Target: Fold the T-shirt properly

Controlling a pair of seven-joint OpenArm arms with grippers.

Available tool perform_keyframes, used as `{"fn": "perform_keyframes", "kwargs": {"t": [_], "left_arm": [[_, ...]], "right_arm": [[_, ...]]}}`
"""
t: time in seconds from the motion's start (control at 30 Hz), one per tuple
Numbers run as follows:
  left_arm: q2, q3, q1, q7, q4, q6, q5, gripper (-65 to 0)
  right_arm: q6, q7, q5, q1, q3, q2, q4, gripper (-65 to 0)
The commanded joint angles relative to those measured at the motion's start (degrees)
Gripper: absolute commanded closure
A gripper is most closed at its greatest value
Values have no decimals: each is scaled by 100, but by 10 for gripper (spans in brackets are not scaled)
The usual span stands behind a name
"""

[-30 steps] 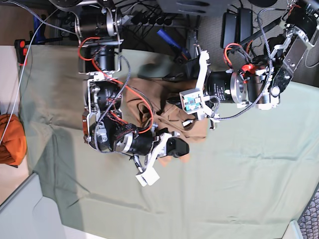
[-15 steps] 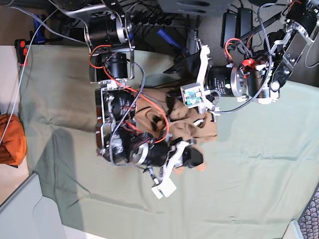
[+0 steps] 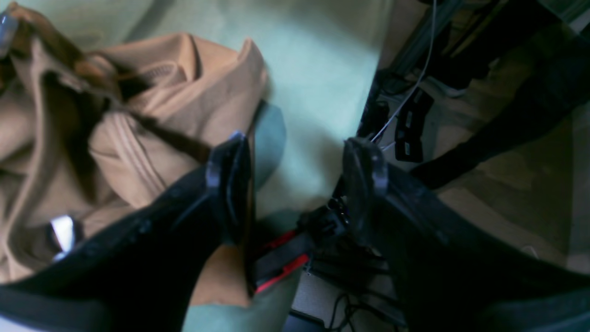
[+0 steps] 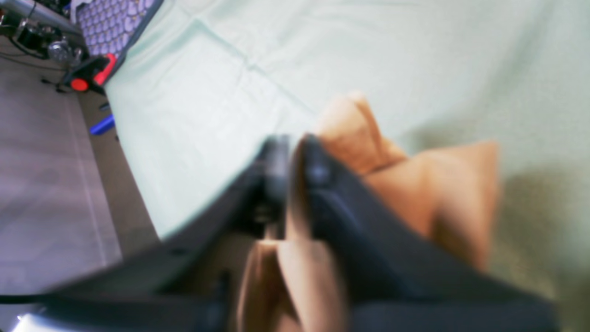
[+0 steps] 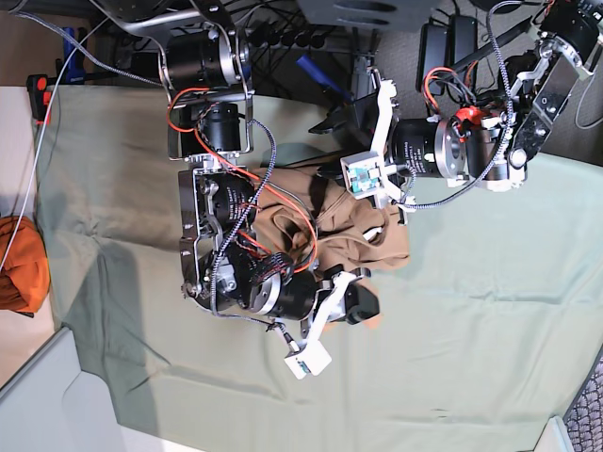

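The tan T-shirt (image 5: 358,235) lies crumpled in the middle of the green cloth. My right gripper (image 5: 363,303) is at the shirt's near edge. In the blurred right wrist view its jaws (image 4: 295,170) stand close together with a strip of the T-shirt (image 4: 442,193) between them. My left gripper (image 5: 328,155) hangs at the shirt's far side, open. In the left wrist view the left gripper (image 3: 297,180) holds nothing. One of its fingers (image 3: 230,184) stands at the edge of the T-shirt (image 3: 152,115), the other over the table's edge.
A sage-green table cloth (image 5: 471,330) covers the table. A deep-orange cloth bundle (image 5: 21,264) lies at the left edge. A red-and-black clamp (image 5: 40,94) sits at the far left corner. Cables and power strips (image 5: 443,47) crowd the floor beyond the far edge.
My right arm dragged the shirt's near edge rightward and toward the front, then nearly stopped. My left gripper hardly moved.
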Motion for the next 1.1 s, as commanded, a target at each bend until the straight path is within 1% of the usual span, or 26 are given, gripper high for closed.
{"fn": "perform_keyframes", "kwargs": {"t": [0.0, 0.03, 0.07, 0.1, 0.27, 0.33, 0.4, 0.43, 0.47, 0.5, 0.6, 0.7, 0.8, 0.9, 0.97, 1.07], "left_arm": [[-15, -15, -61, -90, 96, -69, -85, -357], [-17, -17, -61, -87, 96, -69, -83, -357], [-17, -17, -59, -70, 96, -69, -83, -357], [-20, -17, -55, -44, 94, -69, -85, -357], [-122, -17, -44, -7, 94, -69, -85, -357], [-243, -17, -42, -4, 94, -69, -85, -357], [-382, -17, -44, -4, 94, -69, -85, -356], [-455, -17, -46, -4, 94, -69, -85, -357], [-520, -17, -46, -7, 94, -69, -85, -357], [-588, -20, -48, -13, 94, -69, -85, -356], [-752, -144, -46, -31, 94, -69, -87, -357], [-778, -444, -46, -33, 94, -69, -109, -357], [-776, -778, -48, -208, 94, -69, -160, -357], [-761, -1040, -50, -269, 94, -69, -249, -357], [-763, -1134, -50, -267, 94, -69, -302, -357], [-763, -1152, -48, -264, 94, -69, -313, -357]], "right_arm": [[671, 144, 105, 173, 11, -28, 111, -227], [671, 144, 122, 173, 11, -28, 111, -286], [671, 146, 138, 188, 11, -28, 114, -325], [671, 146, 144, 210, 11, -28, 114, -339], [669, 114, 155, 592, 160, -28, 120, -338], [669, -79, 155, 750, 378, -26, 120, -338], [671, -393, 149, 868, 675, -11, 120, -336], [671, -542, 140, 890, 826, 22, 120, -321], [671, -632, 142, 885, 946, 96, 120, -281], [671, -678, 142, 863, 1036, 208, 120, -223], [669, -691, 160, 752, 1165, 612, 120, 0], [671, -699, 282, 570, 1169, 1016, 118, 0], [669, -723, 505, 306, 1169, 1226, 107, 0], [673, -721, 767, 20, 1145, 1174, 105, 0], [671, -717, 907, -129, 1141, 1058, 103, 0], [673, -675, 876, -243, 1119, 796, 85, 0]]}}
